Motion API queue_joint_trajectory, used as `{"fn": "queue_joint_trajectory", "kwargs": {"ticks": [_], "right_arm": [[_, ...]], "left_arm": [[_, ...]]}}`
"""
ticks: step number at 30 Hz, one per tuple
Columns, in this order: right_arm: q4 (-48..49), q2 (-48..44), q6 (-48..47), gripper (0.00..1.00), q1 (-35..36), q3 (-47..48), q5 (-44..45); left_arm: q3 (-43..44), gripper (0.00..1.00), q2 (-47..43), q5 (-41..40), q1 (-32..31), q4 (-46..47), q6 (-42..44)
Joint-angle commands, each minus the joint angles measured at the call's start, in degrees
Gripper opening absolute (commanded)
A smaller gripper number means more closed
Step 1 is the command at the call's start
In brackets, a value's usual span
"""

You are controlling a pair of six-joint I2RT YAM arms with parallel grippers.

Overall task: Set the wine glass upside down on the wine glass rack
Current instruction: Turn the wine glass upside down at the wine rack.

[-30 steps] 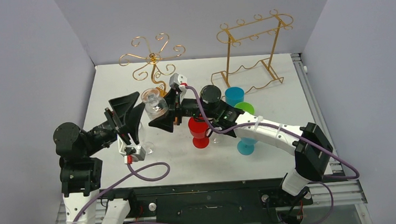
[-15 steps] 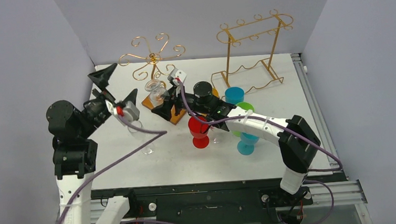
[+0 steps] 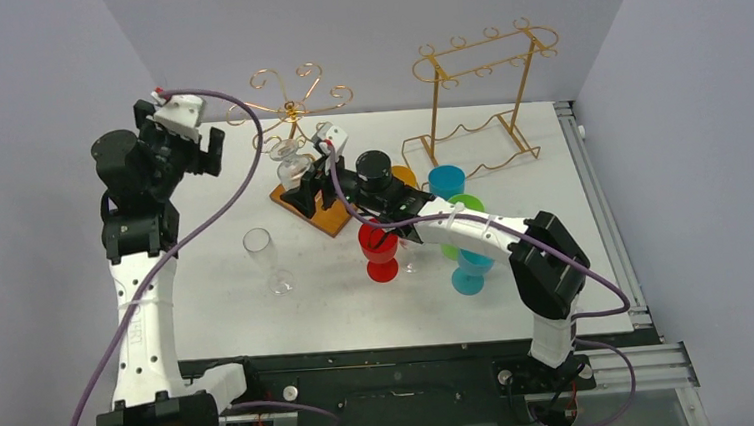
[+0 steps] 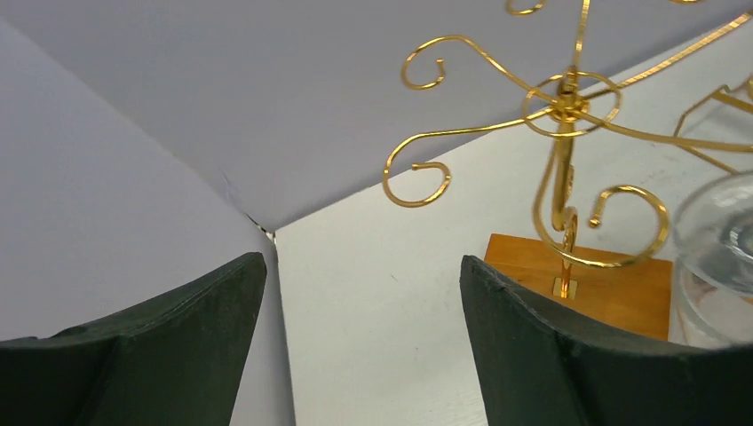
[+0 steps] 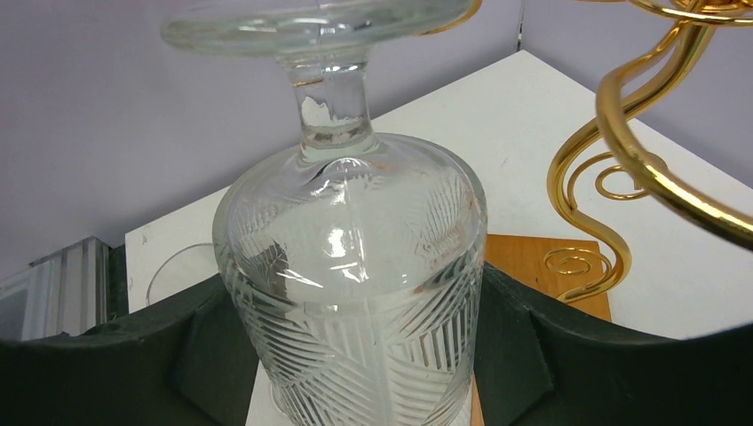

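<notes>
A clear cut-pattern wine glass (image 5: 351, 266) is held upside down, foot (image 5: 315, 22) up, between my right gripper's (image 5: 351, 306) black fingers. From above, the glass (image 3: 291, 165) hangs over the left end of the rack's brown wooden base (image 3: 323, 209), just below the curled gold arms of the wine glass rack (image 3: 290, 107). A gold arm (image 5: 657, 169) curves close by on the glass's right. My left gripper (image 3: 210, 148) is raised at the back left, open and empty (image 4: 361, 266), facing the rack (image 4: 568, 106).
A clear flute glass (image 3: 262, 253) stands on the table's left. A red goblet (image 3: 380, 249), blue cups (image 3: 446, 181), a green cup (image 3: 467, 206) and a yellow-orange cup (image 3: 374, 168) crowd under my right arm. A tall gold frame rack (image 3: 484, 85) stands back right.
My left arm let go near the glass, sank slightly and swung back to the far left, open. My right gripper carried the upside-down glass back toward the rack's arms.
</notes>
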Motion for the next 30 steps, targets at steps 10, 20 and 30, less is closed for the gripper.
{"fn": "queue_joint_trajectory", "kwargs": {"ticks": [10,20,30], "right_arm": [[8.9,1.9,2.4,0.01,-0.9,6.5,3.0],[8.4,5.3,3.7,0.01,-1.3,10.7,4.2],[10.6,1.2,4.2,0.01,-2.0,4.3,7.0]], "left_arm": [[12.1,0.74,13.7,4.0,5.1,1.9,-13.1],[12.5,0.71,20.2,4.9,5.2,4.3,-12.2],[13.5,0.52,24.4,16.4,6.4,6.9,-16.4]]}}
